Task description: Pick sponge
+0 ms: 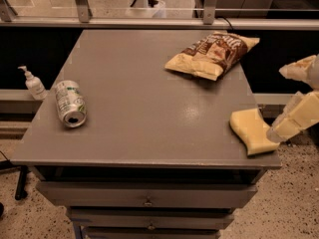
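Observation:
The pale yellow sponge point(251, 131) lies flat at the front right corner of the grey table point(144, 118), partly over its edge. My gripper point(298, 94) is at the right edge of the view, just right of the sponge. Its cream fingers stand apart, open and empty. The lower finger point(295, 116) reaches down to the sponge's right edge; whether it touches I cannot tell. The upper finger point(299, 68) is higher, off the table's right side.
A crinkled yellow-and-brown chip bag point(213, 55) lies at the back right of the table. A dented can point(70, 103) lies on its side at the left. A pump bottle point(33, 83) stands on a ledge left of the table. Drawers sit below the tabletop.

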### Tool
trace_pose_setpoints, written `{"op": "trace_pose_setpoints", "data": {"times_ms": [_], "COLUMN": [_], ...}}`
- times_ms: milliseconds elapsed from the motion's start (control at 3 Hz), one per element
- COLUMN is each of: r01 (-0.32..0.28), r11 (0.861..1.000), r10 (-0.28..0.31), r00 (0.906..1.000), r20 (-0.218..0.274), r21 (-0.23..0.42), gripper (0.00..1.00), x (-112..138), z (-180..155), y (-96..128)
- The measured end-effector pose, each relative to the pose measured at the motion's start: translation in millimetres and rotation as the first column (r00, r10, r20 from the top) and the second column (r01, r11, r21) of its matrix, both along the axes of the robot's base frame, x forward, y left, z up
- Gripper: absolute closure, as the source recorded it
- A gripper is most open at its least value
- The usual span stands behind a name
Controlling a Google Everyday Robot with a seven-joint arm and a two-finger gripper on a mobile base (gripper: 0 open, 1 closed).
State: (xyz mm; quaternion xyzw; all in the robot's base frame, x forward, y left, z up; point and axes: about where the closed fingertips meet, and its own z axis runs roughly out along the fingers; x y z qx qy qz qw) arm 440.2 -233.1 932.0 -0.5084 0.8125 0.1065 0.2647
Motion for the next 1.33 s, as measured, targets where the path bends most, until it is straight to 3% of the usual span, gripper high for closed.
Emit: {"op": "trace_pose_setpoints", "data": {"times_ms": [333,1333], "r01": [0.033,0.092], "r11": [0.996,0.984], "r10": [-0.033,-0.088], "r00": [0.9994,0.9956], "r20": [-0.008,-0.033], "r21": [0.079,0.155], "gripper": [0.0,0.0], "x": [-4,-21], "z": [-13,-67], "y": [-4,-9]}}
